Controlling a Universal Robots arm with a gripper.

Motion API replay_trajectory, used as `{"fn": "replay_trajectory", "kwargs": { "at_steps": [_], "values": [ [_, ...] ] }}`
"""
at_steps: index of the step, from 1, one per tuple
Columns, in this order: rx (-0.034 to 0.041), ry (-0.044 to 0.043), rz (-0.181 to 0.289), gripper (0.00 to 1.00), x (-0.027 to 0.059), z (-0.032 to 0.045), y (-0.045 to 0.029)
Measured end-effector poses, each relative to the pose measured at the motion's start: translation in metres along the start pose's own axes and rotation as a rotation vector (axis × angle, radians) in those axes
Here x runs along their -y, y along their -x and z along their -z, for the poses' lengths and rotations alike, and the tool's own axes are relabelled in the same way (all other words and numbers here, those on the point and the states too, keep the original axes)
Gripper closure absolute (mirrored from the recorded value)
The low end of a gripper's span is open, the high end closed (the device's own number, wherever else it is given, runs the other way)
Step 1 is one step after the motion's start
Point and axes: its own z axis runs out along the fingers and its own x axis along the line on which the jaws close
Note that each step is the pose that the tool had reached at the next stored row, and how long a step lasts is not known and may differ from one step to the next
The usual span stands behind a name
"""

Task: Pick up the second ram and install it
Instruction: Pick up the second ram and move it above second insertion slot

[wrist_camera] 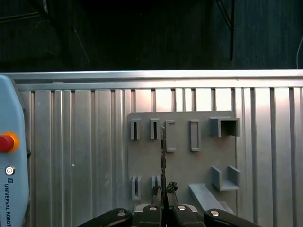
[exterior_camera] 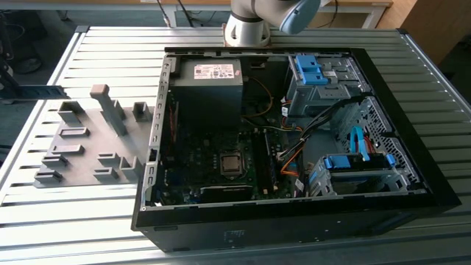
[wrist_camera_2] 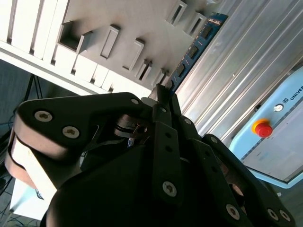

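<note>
Ribbed metal table [exterior_camera: 74, 221], open computer case [exterior_camera: 294, 232] on it; the gripper [wrist_camera_2: 163, 94] is clamped tight on the second ram [wrist_camera_2: 194, 47] over the grey fixture plate [wrist_camera: 189, 165]. It looks picked up, not yet installed.

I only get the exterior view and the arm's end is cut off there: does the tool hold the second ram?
Observer: Yes; in the second wrist view the tool is shut on one end of the second ram.
Operator: How does it sit?
Observer: In the first wrist view it shows edge-on, a thin line against the grey fixture plate.
Operator: Anything else nearby?
Observer: A pale blue pendant with a red button, off to one side of the plate.
</note>
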Motion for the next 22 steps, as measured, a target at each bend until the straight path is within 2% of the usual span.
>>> {"fn": "replay_trajectory", "kwargs": {
  "at_steps": [15, 22],
  "values": [
    [0.0000, 0.0000, 0.000, 0.86, -0.0001, 0.0170, 0.0003],
    [0.0000, 0.0000, 0.000, 0.86, -0.0002, 0.0319, 0.0005]
  ]
}}
